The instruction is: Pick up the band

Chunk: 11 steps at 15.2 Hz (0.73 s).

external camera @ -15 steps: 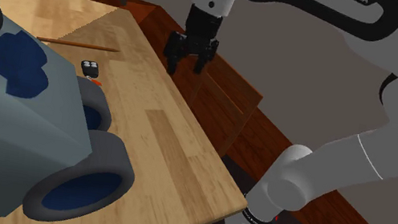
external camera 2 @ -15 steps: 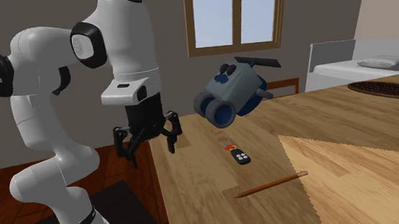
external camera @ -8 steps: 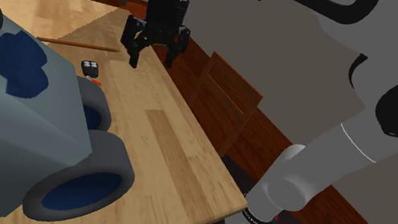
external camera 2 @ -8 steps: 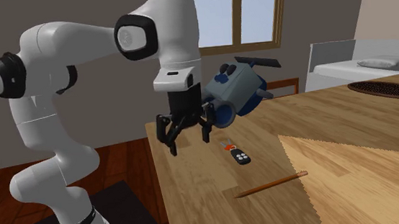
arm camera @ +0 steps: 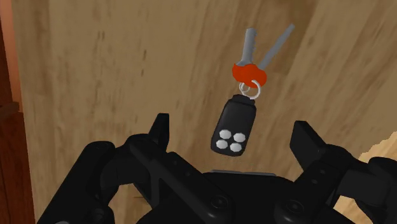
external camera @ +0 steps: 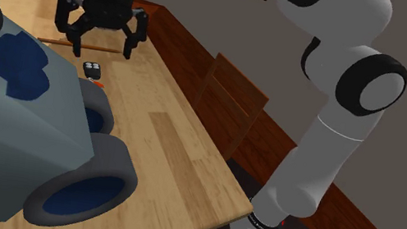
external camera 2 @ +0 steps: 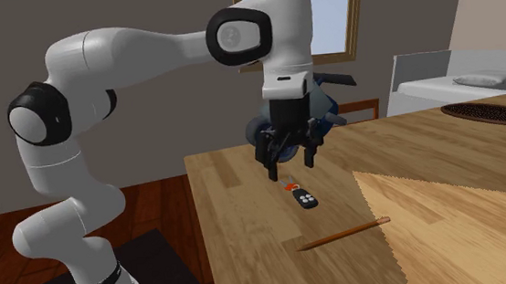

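**Open hand poised over the key fob on the table**

Hangs above the table [external camera: 172,146] as a hand [external camera: 100,46] with both fingers spread wide and nothing between them, pointed straight down, seemingly to drop around the black key fob [arm camera: 235,126], framed midway between the fingertips in the wrist view. Finds that fob flat on the wood, apart from the hand, with a red tag [arm camera: 248,73] and two grey keys [arm camera: 261,48] fanned out at its far end. Places it just beneath the hand in the second exterior view, between the big blue-grey toy truck [external camera 2: 295,115] and the pencil [external camera 2: 343,234]. Shows no plain band anywhere; treats the fob bunch as the target on the hand's aim alone. Probably calls for a straight descent, closing across the fob's narrow width.
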Motion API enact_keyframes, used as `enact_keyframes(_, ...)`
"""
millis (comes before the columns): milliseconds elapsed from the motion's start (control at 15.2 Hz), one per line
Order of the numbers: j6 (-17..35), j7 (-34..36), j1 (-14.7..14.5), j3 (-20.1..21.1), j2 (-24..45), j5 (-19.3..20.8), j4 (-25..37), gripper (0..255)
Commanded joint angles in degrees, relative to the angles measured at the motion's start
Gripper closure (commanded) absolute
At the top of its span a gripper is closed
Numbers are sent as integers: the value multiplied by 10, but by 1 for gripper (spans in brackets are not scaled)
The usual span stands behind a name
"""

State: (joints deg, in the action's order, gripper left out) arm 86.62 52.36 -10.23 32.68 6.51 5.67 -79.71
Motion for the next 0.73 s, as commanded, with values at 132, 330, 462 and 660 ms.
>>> enact_keyframes(132,19,17,-8,3,18,12,-5,0)
enact_keyframes(330,46,15,-4,2,9,7,-39,0)
enact_keyframes(462,60,14,-2,1,5,4,-56,0)
enact_keyframes(660,59,14,-2,1,4,4,-56,255)
